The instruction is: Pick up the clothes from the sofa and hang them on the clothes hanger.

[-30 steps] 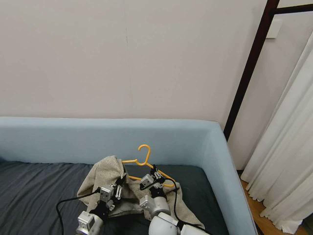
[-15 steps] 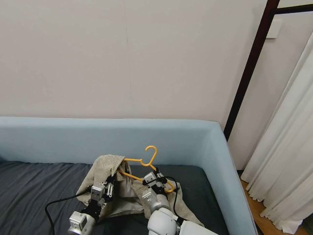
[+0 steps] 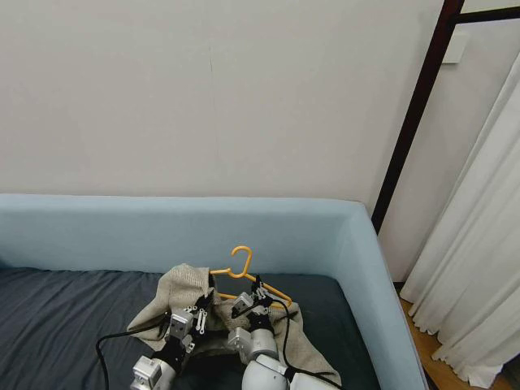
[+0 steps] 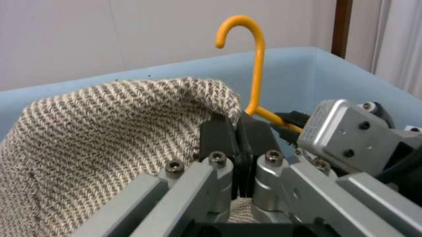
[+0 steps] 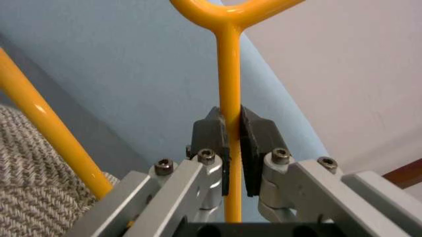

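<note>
Low in the centre of the head view, the beige knit garment (image 3: 180, 284) lies bunched on the dark seat of the pale blue sofa (image 3: 349, 236), with the orange hanger (image 3: 242, 262) rising out of its folds. The left gripper (image 4: 236, 140) has its fingers pinched together on a fold of the knit — the right gripper (image 5: 232, 133), just beside it, clamps the hanger's thin bar.

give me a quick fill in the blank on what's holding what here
The yellow hanger is clamped by the ____.
The knitted garment is pinched by the ____.
Behind them runs the sofa backrest, coloured light ____.
Missing: right pincer; left pincer; blue.
</note>
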Robot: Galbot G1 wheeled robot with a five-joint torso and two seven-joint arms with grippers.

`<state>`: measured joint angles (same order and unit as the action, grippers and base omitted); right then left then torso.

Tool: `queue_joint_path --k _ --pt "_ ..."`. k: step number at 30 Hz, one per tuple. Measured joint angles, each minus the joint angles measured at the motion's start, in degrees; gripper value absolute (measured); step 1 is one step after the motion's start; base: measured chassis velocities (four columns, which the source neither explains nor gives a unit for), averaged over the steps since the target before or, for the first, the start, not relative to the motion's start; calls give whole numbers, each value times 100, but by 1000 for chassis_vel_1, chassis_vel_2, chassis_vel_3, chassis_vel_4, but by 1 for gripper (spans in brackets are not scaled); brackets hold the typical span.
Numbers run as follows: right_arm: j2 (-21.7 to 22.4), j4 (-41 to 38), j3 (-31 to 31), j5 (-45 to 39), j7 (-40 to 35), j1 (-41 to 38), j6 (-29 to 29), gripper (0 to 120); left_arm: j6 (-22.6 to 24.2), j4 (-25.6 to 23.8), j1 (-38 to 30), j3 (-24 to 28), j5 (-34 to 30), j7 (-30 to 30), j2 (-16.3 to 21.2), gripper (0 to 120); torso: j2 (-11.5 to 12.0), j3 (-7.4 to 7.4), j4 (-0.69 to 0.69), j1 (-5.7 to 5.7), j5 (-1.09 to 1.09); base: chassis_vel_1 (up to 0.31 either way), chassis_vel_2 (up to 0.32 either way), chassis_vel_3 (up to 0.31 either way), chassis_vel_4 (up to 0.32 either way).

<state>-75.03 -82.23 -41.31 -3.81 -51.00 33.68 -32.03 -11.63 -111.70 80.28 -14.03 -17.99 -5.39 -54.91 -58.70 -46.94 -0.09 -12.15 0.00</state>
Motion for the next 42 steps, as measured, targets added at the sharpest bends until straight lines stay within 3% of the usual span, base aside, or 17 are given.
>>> queue_joint_path --k 11,17,21,26,32,37,40,41,42 --pt "-7 -149 364 216 143 -24 813 5 -185 390 -10 -40 147 -8 -2 0 0 0 0 0 0 0 0 0 0" --pt "-37 29 510 799 266 -15 1396 5 -366 509 -34 -35 242 -159 -56 1 0 0 0 0 0 0 0 0 0" --pt "-59 242 562 1127 286 -2 1665 5 -651 561 -36 -76 361 -195 -79 10 0 0 0 0 0 0 0 0 0" --pt "-212 723 775 1580 281 -22 2160 5 -1270 660 51 -304 695 -51 -101 34 0 0 0 0 0 0 0 0 0" --pt "-336 1036 989 1732 224 -44 2420 5 -1497 603 289 -509 797 65 49 52 0 0 1 0 -1 0 0 0 0" --pt "-418 1198 1147 1881 198 -11 2580 5 -1638 244 639 -814 488 228 397 69 0 0 2 0 -1 0 0 0 0" --pt "-436 1227 1211 2181 193 62 2730 5 -1543 -176 615 -1077 -692 548 1199 84 0 0 2 1 -2 0 0 0 0" --pt "-436 1227 1211 2181 193 62 2730 5 -1543 -176 615 -1077 -692 548 1199 84 0 0 2 1 -2 0 0 0 0" --pt "-440 1232 1232 2331 194 87 2782 5 -1449 -222 521 -1140 -1124 695 1543 88 0 0 1 1 -2 0 0 0 0"
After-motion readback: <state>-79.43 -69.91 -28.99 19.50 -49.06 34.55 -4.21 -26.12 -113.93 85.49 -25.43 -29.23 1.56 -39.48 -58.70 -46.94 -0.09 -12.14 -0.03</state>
